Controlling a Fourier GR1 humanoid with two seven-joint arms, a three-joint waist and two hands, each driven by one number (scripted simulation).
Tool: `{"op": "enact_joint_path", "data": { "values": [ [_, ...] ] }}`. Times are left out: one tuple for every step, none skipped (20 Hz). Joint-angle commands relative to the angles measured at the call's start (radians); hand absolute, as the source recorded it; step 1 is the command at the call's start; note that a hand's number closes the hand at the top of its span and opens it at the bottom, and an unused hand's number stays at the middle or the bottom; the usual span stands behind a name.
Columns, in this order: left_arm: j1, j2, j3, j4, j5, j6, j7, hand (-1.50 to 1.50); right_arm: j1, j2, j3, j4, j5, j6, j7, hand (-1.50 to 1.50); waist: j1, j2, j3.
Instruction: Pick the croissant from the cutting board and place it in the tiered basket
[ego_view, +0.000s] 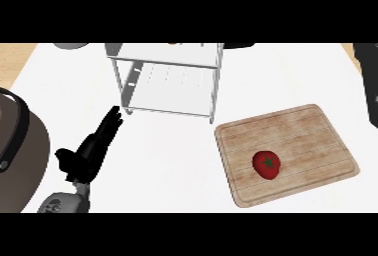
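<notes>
one wooden cutting board (310, 130) bearing one red tomato (266, 164) near its middle, one white tiered basket (168, 80) up-left of the board with a brown speck (173, 43) too small to tell, one left hand (88, 150) well left of the board, fingers straight, holding nothing.

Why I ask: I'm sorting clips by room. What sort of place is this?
Probably a kitchen counter: a wooden cutting board with a tomato on it, and a wire tiered basket behind.

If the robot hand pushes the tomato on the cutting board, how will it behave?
The tomato looks rounded, so it would probably roll. Its smooth skin may be slippery. The cutting board looks flat, so little would stop it.
</notes>
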Motion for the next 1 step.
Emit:
{"op": "enact_joint_path", "data": {
  "values": [
    [0.005,0.015,0.019,-0.007,-0.003,0.005,0.003,0.00,0.174,-0.082,-0.012,-0.180,-0.070,0.167,0.017,-1.50,-0.019,-0.007,0.000]
  ]
}}
